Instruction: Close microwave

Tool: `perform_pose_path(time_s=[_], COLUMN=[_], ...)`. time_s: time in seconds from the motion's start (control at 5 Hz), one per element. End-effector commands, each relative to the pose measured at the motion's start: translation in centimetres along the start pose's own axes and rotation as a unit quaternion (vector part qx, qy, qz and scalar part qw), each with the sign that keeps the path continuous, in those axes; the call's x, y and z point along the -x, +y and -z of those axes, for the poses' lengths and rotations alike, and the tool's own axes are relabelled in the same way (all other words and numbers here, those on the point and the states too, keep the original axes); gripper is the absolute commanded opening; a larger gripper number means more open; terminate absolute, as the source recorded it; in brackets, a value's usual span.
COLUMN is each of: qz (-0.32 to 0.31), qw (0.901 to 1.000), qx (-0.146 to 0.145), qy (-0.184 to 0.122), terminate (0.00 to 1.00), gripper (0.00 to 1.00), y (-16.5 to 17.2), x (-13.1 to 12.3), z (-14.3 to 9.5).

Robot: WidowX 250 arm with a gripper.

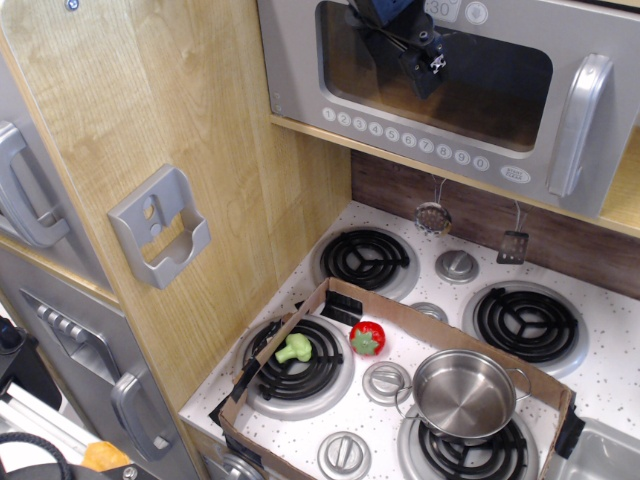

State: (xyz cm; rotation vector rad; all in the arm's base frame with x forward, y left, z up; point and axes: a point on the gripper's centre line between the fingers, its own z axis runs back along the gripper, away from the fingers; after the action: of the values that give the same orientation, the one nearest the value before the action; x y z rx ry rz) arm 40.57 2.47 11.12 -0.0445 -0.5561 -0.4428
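The microwave [420,140] sits at the top right, above the stove. Its silver-grey door lies nearly flush with the wooden cabinet, with the dark window [490,100], the row of round number buttons and the vertical grey handle [578,125] facing me. My black gripper [420,62] hangs from the top edge in front of the window's upper left, close to or against the door. Its fingers are dark against the dark window, so I cannot tell whether they are open or shut. It holds nothing that I can see.
Below is a white stovetop [610,380] with four burners. A cardboard tray [400,310] holds a green broccoli [294,348], a red strawberry [366,338] and a steel pot [464,393]. A grey wall bracket [160,227] and tall grey panel doors [25,190] stand at the left.
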Motion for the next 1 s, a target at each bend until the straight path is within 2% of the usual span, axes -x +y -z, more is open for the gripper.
perform_pose_path(time_s=[0.0, 0.2, 0.4, 0.6, 0.8], qz=[0.016, 0.016, 0.009, 0.011, 0.003], qw=[0.9981, 0.9977, 0.9963, 0.9939, 0.9946], qx=[-0.034, -0.035, -0.048, -0.057, -0.055], qy=[-0.049, -0.056, -0.071, -0.094, -0.088], terminate=[0.0, 0.0, 0.0, 0.0, 0.0], gripper=[1.0, 1.0, 1.0, 1.0, 1.0], y=[-0.39, -0.52, -0.75, -1.02, -1.17], x=[-2.89, -2.93, -3.07, -3.06, -3.29], z=[-3.51, -3.49, -3.5, -3.39, -3.53])
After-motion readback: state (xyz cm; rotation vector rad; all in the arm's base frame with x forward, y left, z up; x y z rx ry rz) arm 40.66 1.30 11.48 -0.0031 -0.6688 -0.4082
